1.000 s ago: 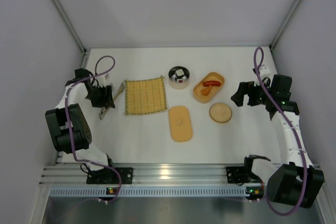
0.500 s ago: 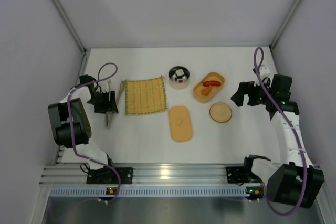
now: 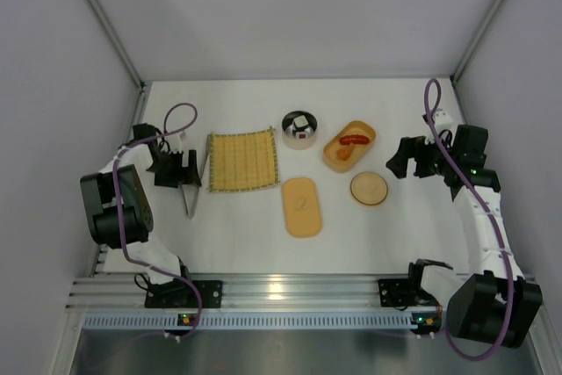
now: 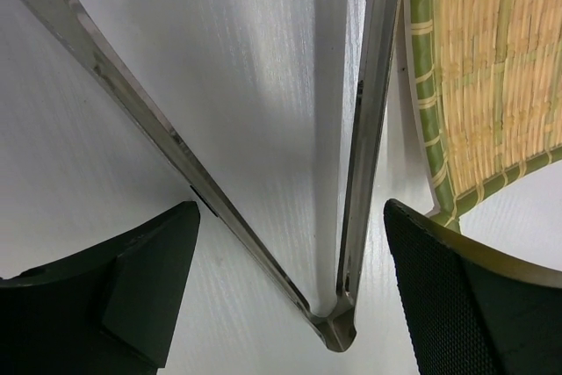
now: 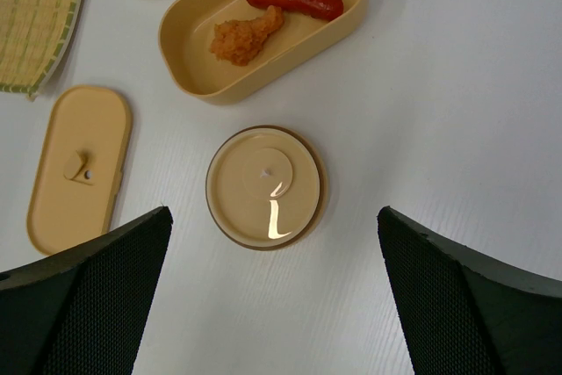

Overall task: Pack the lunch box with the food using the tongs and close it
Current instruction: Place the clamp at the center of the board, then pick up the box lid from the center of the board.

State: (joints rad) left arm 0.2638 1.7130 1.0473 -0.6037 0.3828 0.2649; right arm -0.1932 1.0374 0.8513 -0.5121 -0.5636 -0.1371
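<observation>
Over the table [image 3: 395,234], the right gripper [image 5: 274,217] is hanging wide open near the uncovered lunch box [image 3: 349,145]. Left of the mat [image 3: 243,161], the tongs [image 3: 188,200] are lying near-to-far with the joined end nearest. They are sitting, seemingly untouched, between the spread fingers of the left gripper [image 4: 290,208].

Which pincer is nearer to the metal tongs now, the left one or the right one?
Left. The left pincer is open directly over the tongs, beside the woven mat. The right pincer is far across the table, near the round lid.
</observation>
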